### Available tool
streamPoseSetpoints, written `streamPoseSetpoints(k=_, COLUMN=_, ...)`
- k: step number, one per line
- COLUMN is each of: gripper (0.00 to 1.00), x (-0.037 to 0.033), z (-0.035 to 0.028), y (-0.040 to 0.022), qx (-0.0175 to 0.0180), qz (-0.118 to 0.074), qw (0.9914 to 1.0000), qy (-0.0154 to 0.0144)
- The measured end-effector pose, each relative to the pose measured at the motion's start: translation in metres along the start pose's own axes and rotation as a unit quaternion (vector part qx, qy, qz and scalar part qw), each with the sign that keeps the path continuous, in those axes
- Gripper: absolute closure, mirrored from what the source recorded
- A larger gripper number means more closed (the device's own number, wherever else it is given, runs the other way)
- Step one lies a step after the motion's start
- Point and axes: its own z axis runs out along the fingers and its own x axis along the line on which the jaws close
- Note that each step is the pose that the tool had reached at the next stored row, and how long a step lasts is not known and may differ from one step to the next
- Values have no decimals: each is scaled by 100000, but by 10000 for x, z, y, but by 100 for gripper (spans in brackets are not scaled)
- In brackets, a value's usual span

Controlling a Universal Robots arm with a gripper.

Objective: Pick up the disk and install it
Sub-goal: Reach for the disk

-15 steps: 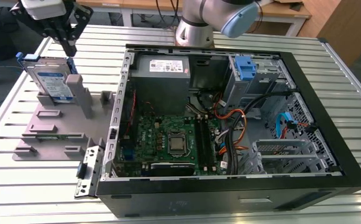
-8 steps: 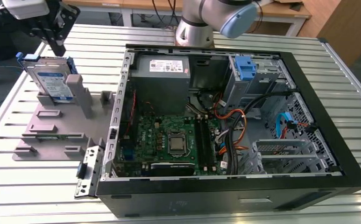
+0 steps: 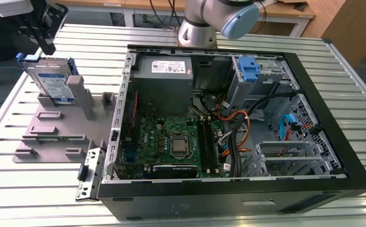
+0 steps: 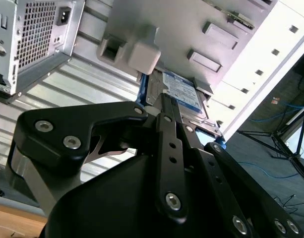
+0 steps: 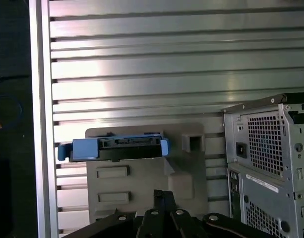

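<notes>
- Gripper [image 3: 46,47]: jaws drawn narrow, holding nothing, just above disk [image 3: 52,81]
- Disk stands upright in grey fixture [image 3: 53,125], blue rails on its edges, beside open case [image 3: 201,203]

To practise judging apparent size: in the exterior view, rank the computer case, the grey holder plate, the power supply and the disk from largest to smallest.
1. Computer case
2. Grey holder plate
3. Power supply
4. Disk, standing upright in the holder plate; clearly the smallest.
</notes>
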Motion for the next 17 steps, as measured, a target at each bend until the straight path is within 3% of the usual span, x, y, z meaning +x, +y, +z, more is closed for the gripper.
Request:
streamPoseSetpoints(k=7, gripper=89, x=128, z=43, y=157, qx=-2, qz=-5, qw=100000, qy=-2)
streamPoseSetpoints(k=12, gripper=89, x=243, z=93, y=201, qx=0, qz=2, qw=100000, qy=2)
streamPoseSetpoints(k=17, gripper=89, x=310, z=166, y=251, qx=8, qz=-3, qw=100000, qy=12)
